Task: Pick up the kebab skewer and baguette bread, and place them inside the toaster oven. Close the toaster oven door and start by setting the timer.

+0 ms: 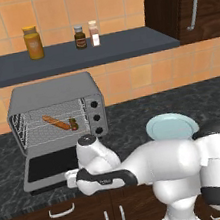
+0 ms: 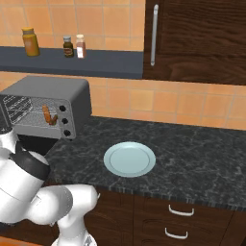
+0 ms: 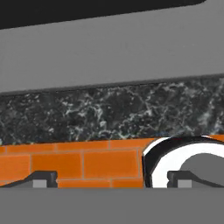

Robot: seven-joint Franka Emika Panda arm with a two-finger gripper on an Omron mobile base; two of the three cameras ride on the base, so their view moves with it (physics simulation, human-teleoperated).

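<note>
The toaster oven (image 1: 53,93) stands on the counter at the left. Its door (image 1: 48,165) is folded down flat. On the wire rack inside lies the baguette bread (image 1: 56,122), with the kebab skewer (image 1: 73,123) at its right end. From the right base view the toaster oven (image 2: 53,93) shows both of them, the baguette bread (image 2: 46,113) and the skewer (image 2: 53,119). My gripper (image 1: 71,180) is low at the door's front right edge. In the hand view the gripper (image 3: 111,180) is open and holds nothing, facing the door's grey frame (image 3: 109,48).
A pale blue plate (image 1: 171,126) sits bare on the dark marble counter (image 2: 192,158), right of the oven. Three dark knobs (image 1: 97,116) line the oven's right panel. Jars (image 1: 33,42) stand on the shelf above. Cabinet drawers run below the counter edge.
</note>
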